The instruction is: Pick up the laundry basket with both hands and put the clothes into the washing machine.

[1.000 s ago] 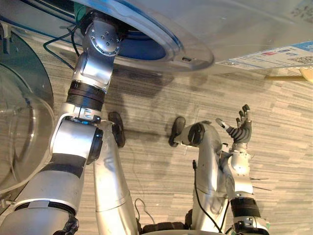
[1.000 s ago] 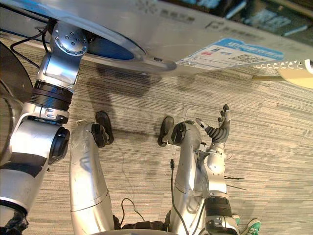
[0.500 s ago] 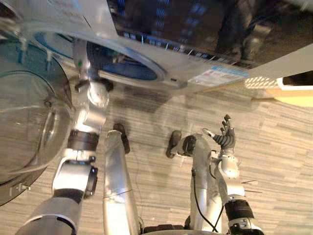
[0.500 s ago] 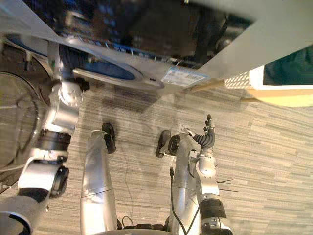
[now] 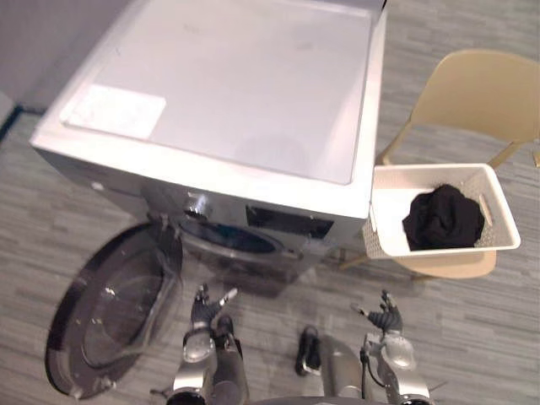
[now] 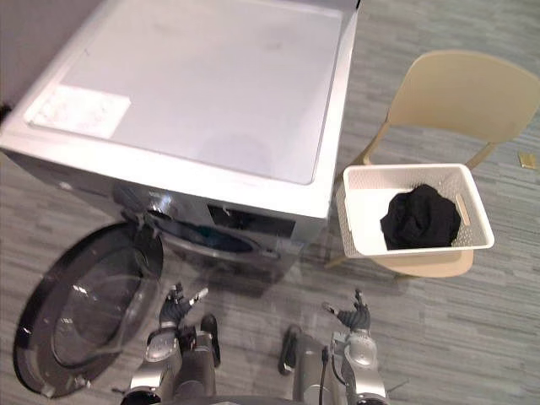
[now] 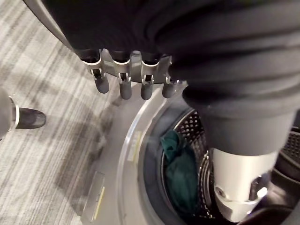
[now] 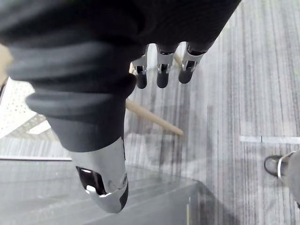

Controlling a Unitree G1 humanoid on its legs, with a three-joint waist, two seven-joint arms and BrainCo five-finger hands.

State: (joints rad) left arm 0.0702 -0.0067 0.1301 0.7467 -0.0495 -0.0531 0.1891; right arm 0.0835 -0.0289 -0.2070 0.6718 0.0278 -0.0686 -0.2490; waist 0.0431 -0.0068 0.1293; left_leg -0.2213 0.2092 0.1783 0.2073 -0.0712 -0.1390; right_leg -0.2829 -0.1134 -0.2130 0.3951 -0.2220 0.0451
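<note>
Left hand (image 5: pixel 201 314) & right hand (image 5: pixel 386 319) empty, fingers loosely spread.
Laundry basket (image 5: pixel 392 215) w/ black clothes (image 5: pixel 442 217) on chair (image 5: pixel 481 84), opening up, long axis L–R, ahead-right of right hand.

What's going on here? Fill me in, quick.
The robot stands facing the washing machine, whose round door hangs open. Its left hand and right hand are both open and empty, low in front of the machine. The white laundry basket, holding dark clothes, sits on a beige chair to the machine's right, not yet picked up. A green garment already lies in the drum.
</note>
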